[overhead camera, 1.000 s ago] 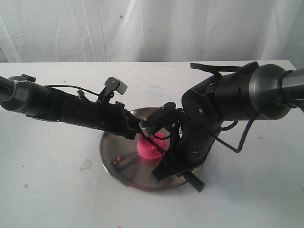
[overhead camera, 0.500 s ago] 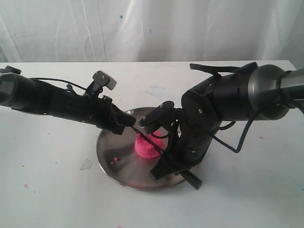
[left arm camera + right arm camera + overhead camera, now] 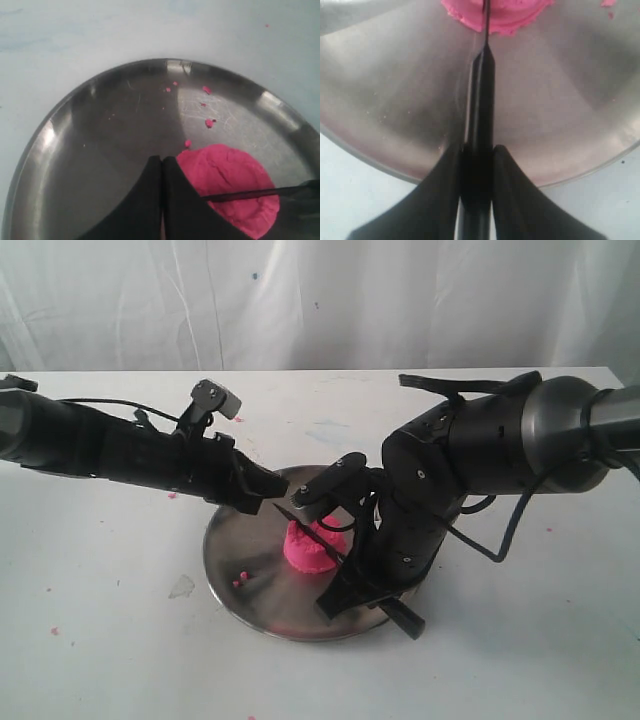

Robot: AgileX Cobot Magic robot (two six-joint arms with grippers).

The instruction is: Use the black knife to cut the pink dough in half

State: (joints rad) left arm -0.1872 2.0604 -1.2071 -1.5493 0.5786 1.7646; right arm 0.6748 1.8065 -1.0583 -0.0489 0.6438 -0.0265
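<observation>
Pink dough (image 3: pixel 310 552), one lump, mid steel plate (image 3: pixel 235 540). We note the black knife (image 3: pixel 481 100) with its blade across the dough's top and its handle clamped in the right gripper (image 3: pixel 477 150). Left gripper (image 3: pixel 162 162) has its jaws together, near the dough.

plate (image 3: pixel 235 540) sits on the tabletop (image 3: pixel 120 640), near its middle. dough (image 3: pixel 308 552) lies on the plate, near its centre – crumbs (image 3: pixel 240 580) on the plate to its left. knife (image 3: pixel 325 543) blade lies across the dough top, tip toward back-left, handle out over the front-right rim, inside the right gripper (image 3: pixel 345 600). left gripper (image 3: pixel 265 485) above the back-left rim – apart from the dough.
</observation>
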